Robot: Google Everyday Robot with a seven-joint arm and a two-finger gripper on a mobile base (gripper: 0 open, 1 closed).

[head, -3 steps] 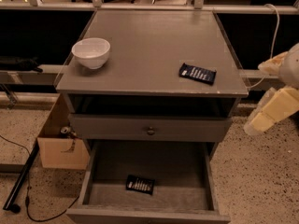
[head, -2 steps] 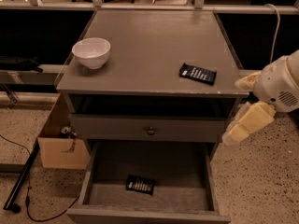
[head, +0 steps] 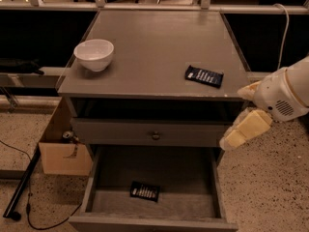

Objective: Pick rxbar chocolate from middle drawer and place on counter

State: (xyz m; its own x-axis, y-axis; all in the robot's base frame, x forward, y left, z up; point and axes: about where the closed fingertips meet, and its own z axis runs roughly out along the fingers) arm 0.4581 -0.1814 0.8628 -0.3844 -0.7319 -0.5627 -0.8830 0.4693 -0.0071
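The rxbar chocolate (head: 145, 191), a small black bar with white lettering, lies flat on the bottom of the pulled-out middle drawer (head: 96, 178), near its front and left of centre. The grey counter (head: 154, 37) tops the cabinet above. My gripper (head: 241, 111) hangs at the cabinet's right front corner, about level with the shut knob drawer, above and to the right of the bar. Its two pale fingers (head: 246, 129) stand apart, open, with nothing between them.
On the counter sit a white bowl (head: 94, 53) at the left and a navy-blue bar (head: 204, 76) near the right front edge. A shut drawer with a round knob (head: 155, 135) is above the open one. A cardboard box (head: 60, 151) and cable lie on the floor to the left.
My gripper has moved left and slightly down, from beside the cabinet towards its right front corner. The bars, bowl and drawer have not moved.
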